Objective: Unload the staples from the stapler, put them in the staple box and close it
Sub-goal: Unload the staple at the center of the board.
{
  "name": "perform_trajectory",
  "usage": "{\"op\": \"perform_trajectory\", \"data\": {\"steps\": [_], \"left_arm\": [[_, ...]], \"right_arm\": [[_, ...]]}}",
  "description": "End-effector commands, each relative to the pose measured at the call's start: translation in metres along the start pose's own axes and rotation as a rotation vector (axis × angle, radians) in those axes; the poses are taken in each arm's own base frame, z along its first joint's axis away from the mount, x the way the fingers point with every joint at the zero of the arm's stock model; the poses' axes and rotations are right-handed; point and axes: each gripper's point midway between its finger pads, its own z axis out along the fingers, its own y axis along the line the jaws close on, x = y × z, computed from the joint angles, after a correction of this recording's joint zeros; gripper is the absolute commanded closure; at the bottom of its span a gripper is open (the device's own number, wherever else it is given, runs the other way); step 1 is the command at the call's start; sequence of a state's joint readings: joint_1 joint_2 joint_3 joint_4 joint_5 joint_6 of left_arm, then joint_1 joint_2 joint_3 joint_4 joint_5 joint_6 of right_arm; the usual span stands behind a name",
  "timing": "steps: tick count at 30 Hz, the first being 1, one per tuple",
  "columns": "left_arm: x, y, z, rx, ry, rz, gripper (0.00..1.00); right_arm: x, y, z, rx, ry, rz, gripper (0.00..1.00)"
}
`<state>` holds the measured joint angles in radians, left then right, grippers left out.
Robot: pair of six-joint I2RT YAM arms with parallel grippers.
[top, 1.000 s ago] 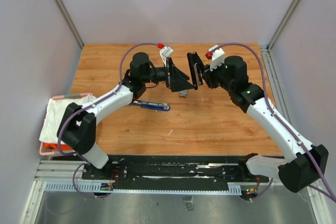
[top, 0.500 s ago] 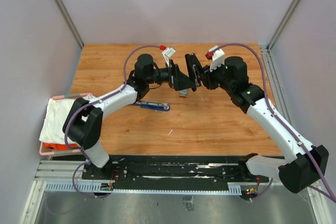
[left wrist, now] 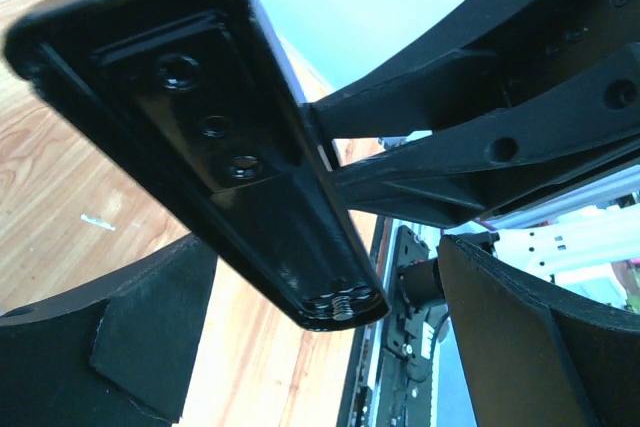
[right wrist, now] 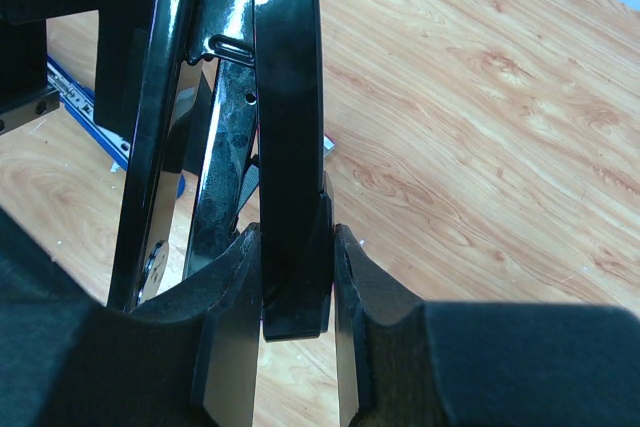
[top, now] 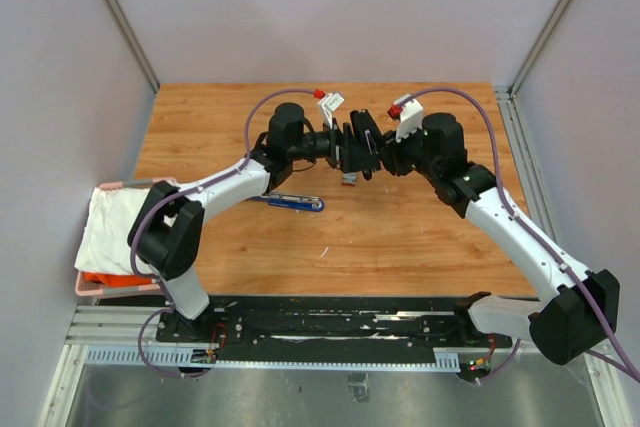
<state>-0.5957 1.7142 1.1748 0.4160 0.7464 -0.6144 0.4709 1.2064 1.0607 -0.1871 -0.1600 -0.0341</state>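
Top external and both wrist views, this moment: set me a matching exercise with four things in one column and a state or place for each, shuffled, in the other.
Things
1. left gripper
2. right gripper
3. blue tool
4. white cloth

States or places
A. lying flat on the wooden table, beside the left arm
B. clamped on the black stapler
C. bunched at the table's left edge
D. open wide, the stapler between its fingers

Pairs: 1-D, 2-B, 3-A, 4-C
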Motion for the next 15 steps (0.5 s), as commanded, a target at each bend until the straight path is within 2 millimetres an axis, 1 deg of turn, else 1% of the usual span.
{"op": "perform_trajectory", "data": {"steps": [1,2,4,6,9,10,14,15], "left_arm": [[-0.0061,-0.0144,0.0067,0.038,-0.002,0.009,0.02],[-0.0050,-0.0134,0.0074,0.035,-0.001,0.006,0.00],[-0.0040,-0.0109,0.0083,0.030,0.000,0.001,0.09],[-0.0025,-0.0092,0.0089,0.027,0.003,-0.007,0.16],[-0.0027,-0.0082,0.0092,0.026,0.002,-0.008,0.31],[-0.0027,-0.0083,0.0094,0.026,0.003,-0.007,0.38],[-0.0010,-0.0063,0.0082,0.014,0.011,-0.002,0.77],[-0.0009,-0.0058,0.0076,0.008,0.014,0.001,0.84]], "right_arm": [[-0.0312,-0.0094,-0.0017,0.041,-0.120,-0.025,0.99],[-0.0318,-0.0089,-0.0023,0.040,-0.122,-0.028,0.99],[-0.0325,-0.0079,-0.0032,0.035,-0.126,-0.029,0.99],[-0.0337,-0.0059,-0.0040,0.027,-0.129,-0.033,0.99],[-0.0349,-0.0045,-0.0051,0.019,-0.135,-0.046,0.99],[-0.0353,-0.0044,-0.0054,0.016,-0.136,-0.055,0.99],[-0.0357,-0.0068,-0.0092,0.024,-0.144,-0.115,1.00],[-0.0363,-0.0070,-0.0103,0.023,-0.148,-0.132,0.99]]}}
